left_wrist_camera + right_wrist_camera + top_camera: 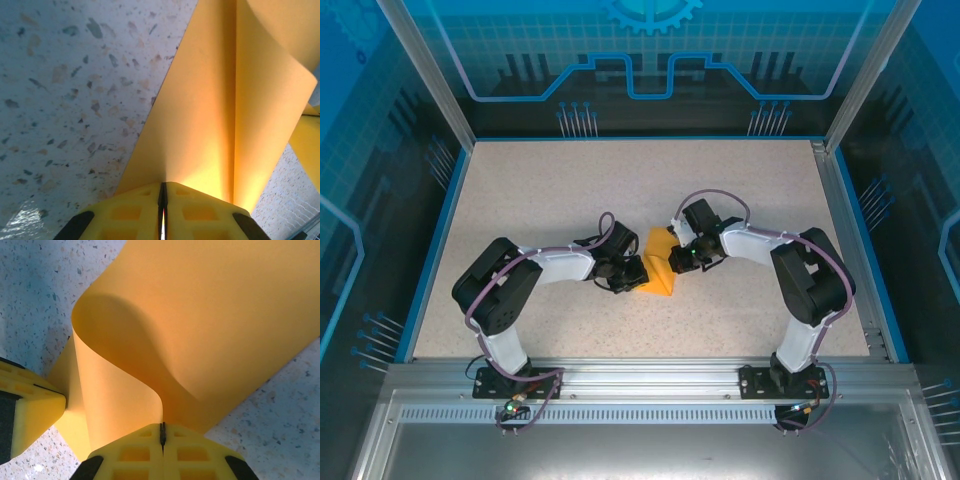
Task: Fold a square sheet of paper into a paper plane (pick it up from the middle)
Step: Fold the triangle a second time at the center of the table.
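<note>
The square sheet of paper (660, 268) is orange-yellow and sits mid-table between both arms, lifted and bent rather than flat. My left gripper (636, 273) is at its left edge. In the left wrist view the sheet (210, 110) rises from the slightly open yellow jaws (163, 192) with a straight crease running up it. My right gripper (678, 256) is shut on the opposite edge. There the sheet (215, 325) curls over in a loop from the pinched jaws (162, 431). A yellow finger of the left gripper (30, 407) shows beside the paper. The paper plane is not finished yet.
The speckled beige table (570, 200) is bordered by a blue rim (432, 250) and aluminium posts. A metal rail (650, 375) with both arm bases runs along the near edge. Open tabletop lies behind and on either side of the arms.
</note>
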